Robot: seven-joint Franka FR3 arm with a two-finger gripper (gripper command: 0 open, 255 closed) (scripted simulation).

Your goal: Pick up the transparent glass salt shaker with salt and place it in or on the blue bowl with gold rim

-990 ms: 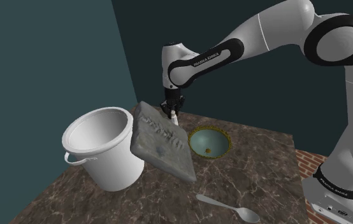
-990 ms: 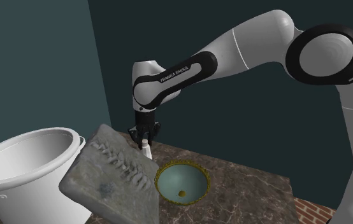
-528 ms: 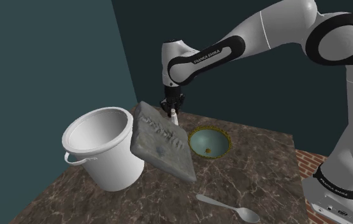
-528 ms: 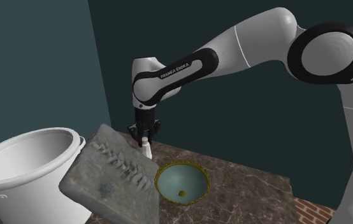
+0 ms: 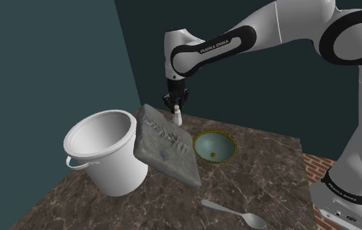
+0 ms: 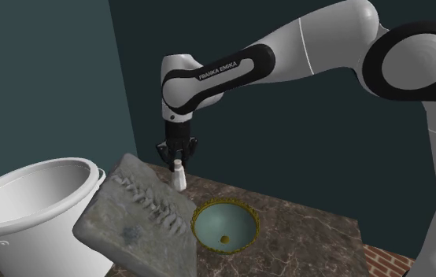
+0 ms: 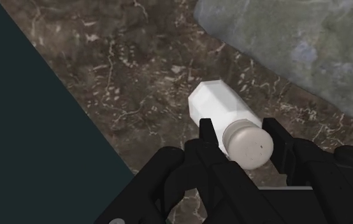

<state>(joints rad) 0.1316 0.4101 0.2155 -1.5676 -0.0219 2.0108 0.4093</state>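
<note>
- The white arm (image 5: 264, 26) reaches up and to the shoulder view's left. Its wrist has risen a little over the last second, and the forearm sits higher against the dark wall.
- The dark marbled table (image 5: 264, 176) is unchanged.
- The white bucket (image 5: 104, 153) stands at the shoulder view's left, just where it was.
- The grey stone slab (image 5: 166, 147) leans tilted against the bucket's side and has not shifted. Its upper corner lies just to the shoulder view's left of the claw.
- The bowl (image 5: 219, 140), with a blue-green inside and a gold rim, sits on the table just to the right of the slab in the shoulder view. It has not moved.
- The pale spoon (image 5: 233, 213) lies near the table's front edge, well apart from the bowl, as before.
- The black gripper (image 5: 176, 111) points straight down and is higher than a second ago. In the wrist view its fingers (image 7: 208, 137) are closed partway and clasp the shaker between them, just below its cap.
- The salt shaker (image 5: 177, 118) is drawn white with a grey cap (image 7: 248, 143) and hangs from the claw, lifted with it. It is in the air over the far side of the table, beside the slab's top corner. It is up and to the shoulder view's left of the bowl and not over it.
</note>
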